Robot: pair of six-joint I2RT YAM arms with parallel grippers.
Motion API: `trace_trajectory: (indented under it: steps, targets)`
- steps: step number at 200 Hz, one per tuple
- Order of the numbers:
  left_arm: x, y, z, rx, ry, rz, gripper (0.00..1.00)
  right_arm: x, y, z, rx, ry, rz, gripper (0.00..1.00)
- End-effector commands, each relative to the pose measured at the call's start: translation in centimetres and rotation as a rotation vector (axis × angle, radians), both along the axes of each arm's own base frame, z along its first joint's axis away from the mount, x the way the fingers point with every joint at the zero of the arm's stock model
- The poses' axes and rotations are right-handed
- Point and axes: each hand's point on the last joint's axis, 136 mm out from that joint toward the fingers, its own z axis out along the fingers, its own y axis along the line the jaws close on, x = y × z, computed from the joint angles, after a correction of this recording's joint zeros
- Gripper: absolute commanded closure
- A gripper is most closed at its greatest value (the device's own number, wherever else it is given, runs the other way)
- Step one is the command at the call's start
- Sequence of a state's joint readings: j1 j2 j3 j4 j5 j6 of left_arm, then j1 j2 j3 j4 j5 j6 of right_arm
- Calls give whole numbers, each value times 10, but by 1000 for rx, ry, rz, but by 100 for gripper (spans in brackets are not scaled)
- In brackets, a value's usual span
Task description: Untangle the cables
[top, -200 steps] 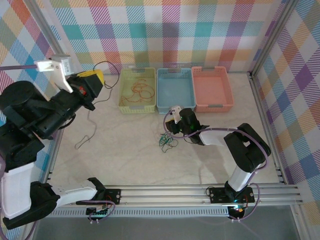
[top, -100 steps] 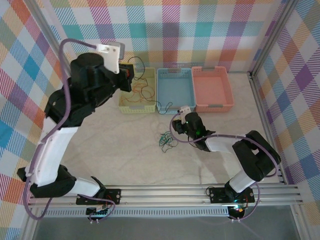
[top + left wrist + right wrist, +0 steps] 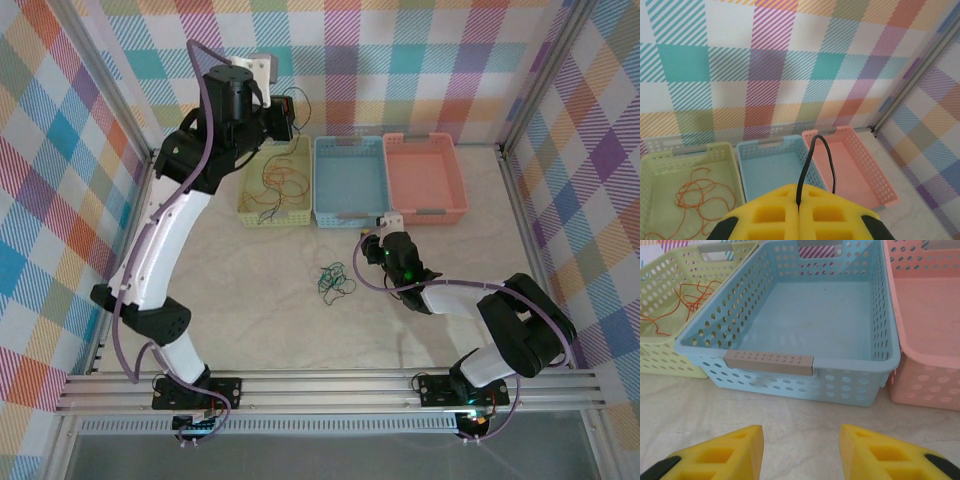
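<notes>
Left wrist cam: left claw (image 3: 799, 204) clamped on black cable (image 3: 805, 167), right claw (image 3: 801, 440) apart nr blue basket (image 3: 840, 386).

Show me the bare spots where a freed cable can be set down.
Free: the blue basket and pink basket, both empty, and the table left of the green tangle. Crowded: the yellow-green basket, holding the orange cable, with the left claw above it pinching a black cable.
</notes>
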State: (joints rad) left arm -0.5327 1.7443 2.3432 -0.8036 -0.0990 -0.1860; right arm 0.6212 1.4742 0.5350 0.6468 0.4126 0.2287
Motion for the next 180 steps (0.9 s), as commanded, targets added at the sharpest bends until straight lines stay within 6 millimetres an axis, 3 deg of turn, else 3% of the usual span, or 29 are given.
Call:
trace_trajectory:
  steps: [1,52,83,117,145,180]
  targets:
    - [14,-2,27,-98,-58,-22,100,6,-3,14,45,-38,-33,55]
    - [52,-13,36,-178,-103,-45,100,7,1,15,51,-45,-15,55]
    - [84,-24,16,-226,-82,-42,100,9,1,12,33,-27,-17,55]
    - [133,-58,-53,-252,24,-90,100,9,3,14,40,-37,-10,56]
    - [177,-78,-146,-230,156,-67,100,9,4,13,41,-30,-3,55]
    - [199,-90,-253,-159,328,-47,100,9,6,11,47,-20,9,55]
